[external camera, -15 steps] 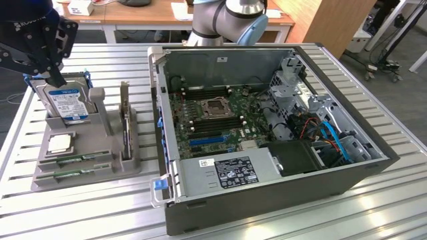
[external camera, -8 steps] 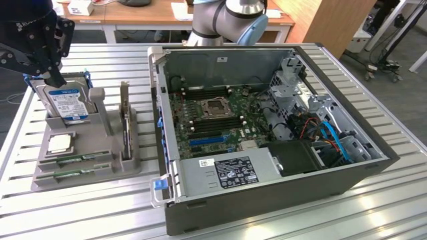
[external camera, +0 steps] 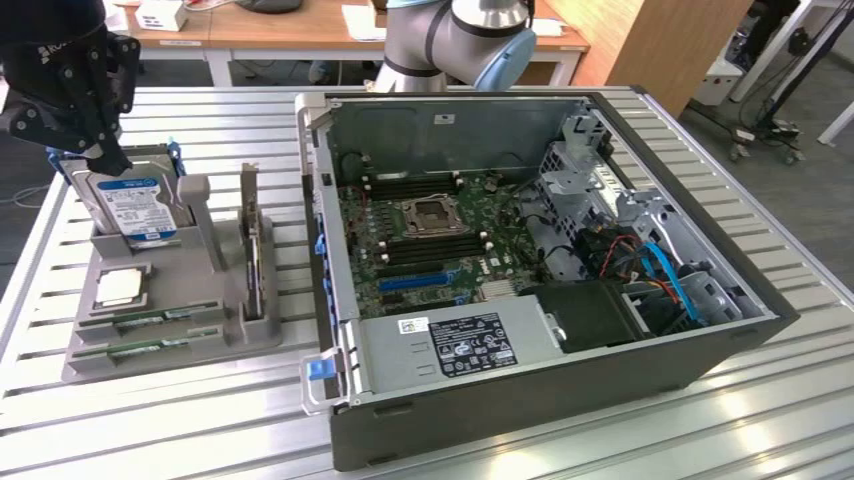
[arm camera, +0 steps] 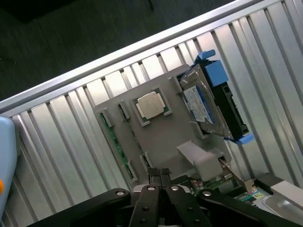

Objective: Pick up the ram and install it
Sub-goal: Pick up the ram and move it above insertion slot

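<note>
**Pincer.** At the far left of the exterior view, the pincer (external camera: 112, 158) is fully closed. In the wrist view its fingertips (arm camera: 154, 173) meet with no gap, and nothing is held between them. It hangs over the grey holder (external camera: 200, 335), tips pointing almost straight down. It is over the holder's middle, well to the side of the hard drive (external camera: 134, 208), and not touching it.

**Arm.** The base joint (external camera: 461, 35) stands well away from the pincer, behind the open computer case (external camera: 534, 400).

**On the holder.** The hard drive stands on edge in its blue bracket (arm camera: 217, 72). A processor chip (external camera: 120, 287) lies flat on the holder, lower down and nearer the camera.

**Task item.** The ram (external camera: 144, 348) (arm camera: 116, 139) stands on edge in the holder's outermost slot, at the end of the holder farthest from the hard drive, untouched. A second stick (external camera: 150, 318) of the same kind stands in the slot just beside it.

**Further right.** An expansion card (external camera: 250, 240) stands on edge in the holder. Beyond it the case lies open with its motherboard (external camera: 427, 225) exposed. All items rest on the slatted metal desk (external camera: 160, 430).
</note>
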Controlling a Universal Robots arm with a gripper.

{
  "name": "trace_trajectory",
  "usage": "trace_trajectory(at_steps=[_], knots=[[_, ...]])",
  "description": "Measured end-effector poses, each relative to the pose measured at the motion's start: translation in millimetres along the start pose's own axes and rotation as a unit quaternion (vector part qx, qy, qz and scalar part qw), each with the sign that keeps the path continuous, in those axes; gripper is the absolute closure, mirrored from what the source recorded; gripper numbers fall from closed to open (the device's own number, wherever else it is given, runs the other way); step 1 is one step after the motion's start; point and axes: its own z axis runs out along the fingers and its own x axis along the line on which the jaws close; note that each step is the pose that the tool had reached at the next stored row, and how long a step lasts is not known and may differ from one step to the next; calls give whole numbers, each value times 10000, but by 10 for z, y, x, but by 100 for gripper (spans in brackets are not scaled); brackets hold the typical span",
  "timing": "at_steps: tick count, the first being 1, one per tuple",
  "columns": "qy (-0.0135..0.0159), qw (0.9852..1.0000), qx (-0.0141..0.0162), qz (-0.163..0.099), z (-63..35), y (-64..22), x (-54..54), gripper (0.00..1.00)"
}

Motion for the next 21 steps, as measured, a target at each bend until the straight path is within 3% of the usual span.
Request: trace_trajectory(at_steps=[6,11,16,21], knots=[[25,9985,-12,-547,5,-1,0,90],[45,9950,-23,-1000,8,-1,0,90],[66,9894,-34,-1451,12,-1,0,90],[86,9817,-44,-1902,16,-1,0,90]])
